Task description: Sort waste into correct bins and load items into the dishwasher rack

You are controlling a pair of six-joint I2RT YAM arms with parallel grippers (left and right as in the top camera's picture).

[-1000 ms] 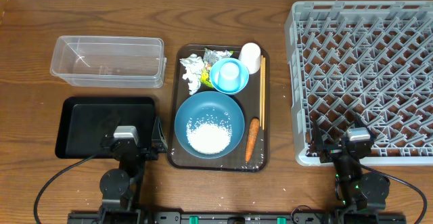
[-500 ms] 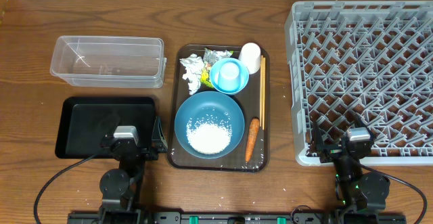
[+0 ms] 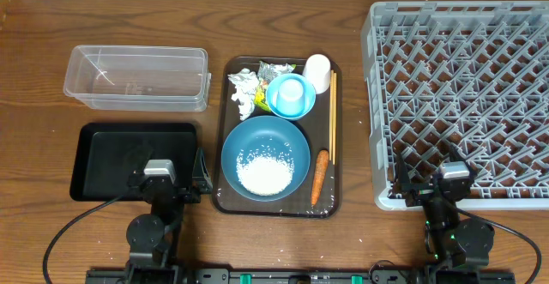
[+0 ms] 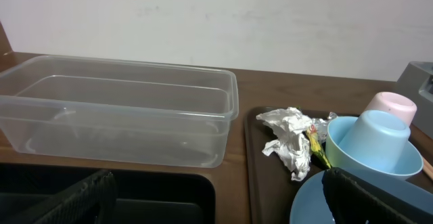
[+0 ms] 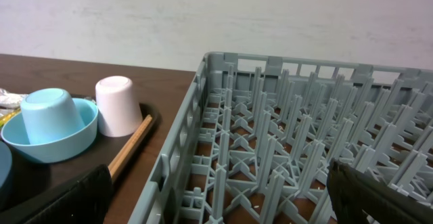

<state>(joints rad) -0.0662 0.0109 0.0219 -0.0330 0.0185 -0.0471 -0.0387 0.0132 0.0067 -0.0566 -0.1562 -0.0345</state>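
A large blue bowl [image 3: 266, 147] holding loose white rice [image 3: 264, 174] sits on a brown serving tray [image 3: 279, 211]. Beside it lie an orange carrot [image 3: 319, 177] and wooden chopsticks [image 3: 333, 117]. Behind are a small light-blue bowl [image 3: 292, 95] with an upturned light-blue cup in it, a white cup [image 3: 318, 72], crumpled white paper [image 3: 244, 91] and a foil wrapper [image 3: 274, 69]. The clear tub [image 3: 137, 78] and the black tray [image 3: 111, 160] are at the left, and the grey rack [image 3: 459, 87] at the right. My left gripper [image 3: 167, 185] [image 4: 216, 204] is open and empty over the black tray's near right corner. My right gripper [image 3: 433, 185] [image 5: 220, 204] is open and empty over the rack's near left corner.
The left wrist view shows the clear tub [image 4: 122, 116], the paper [image 4: 291, 139] and the small bowl [image 4: 365, 160] ahead. The right wrist view shows the white cup [image 5: 116, 105], the chopsticks [image 5: 132, 146] and the rack's pegs [image 5: 284, 136]. A pale wall stands behind the table.
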